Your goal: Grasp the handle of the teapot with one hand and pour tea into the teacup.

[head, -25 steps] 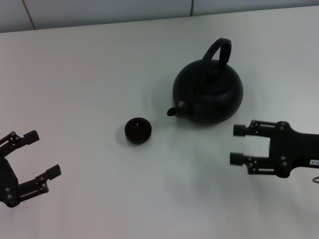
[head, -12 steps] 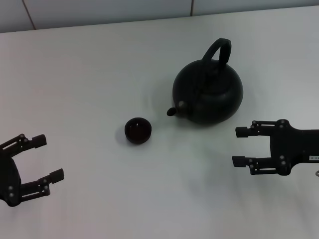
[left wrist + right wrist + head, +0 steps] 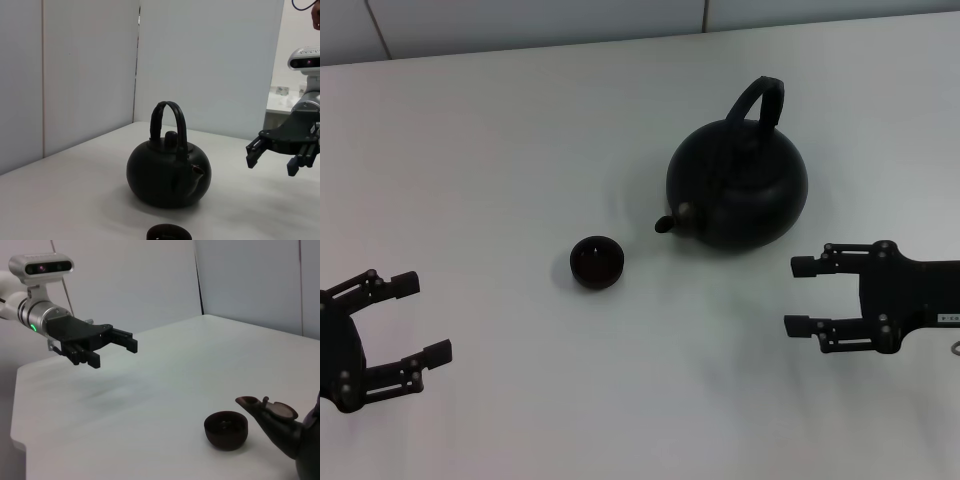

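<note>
The black teapot (image 3: pixel 740 190) stands upright on the white table, its spout (image 3: pixel 666 223) towards the teacup. Its arched handle (image 3: pixel 757 99) rises over the lid. It also shows in the left wrist view (image 3: pixel 167 172). The small dark teacup (image 3: pixel 596 262) sits to the left of the spout and also shows in the right wrist view (image 3: pixel 226 430). I cannot tell whether tea is in it. My right gripper (image 3: pixel 800 295) is open and empty, just in front of the teapot to its right. My left gripper (image 3: pixel 420 318) is open and empty at the front left.
The white table (image 3: pixel 520 150) runs back to a pale wall (image 3: pixel 520 20). In the left wrist view the right gripper (image 3: pixel 272 157) hangs beside the teapot. In the right wrist view the left gripper (image 3: pixel 107 347) hangs above the table.
My left gripper has shifted slightly right and its fingers turned more level. My right gripper has barely moved. The teapot and the teacup stand where they were.
</note>
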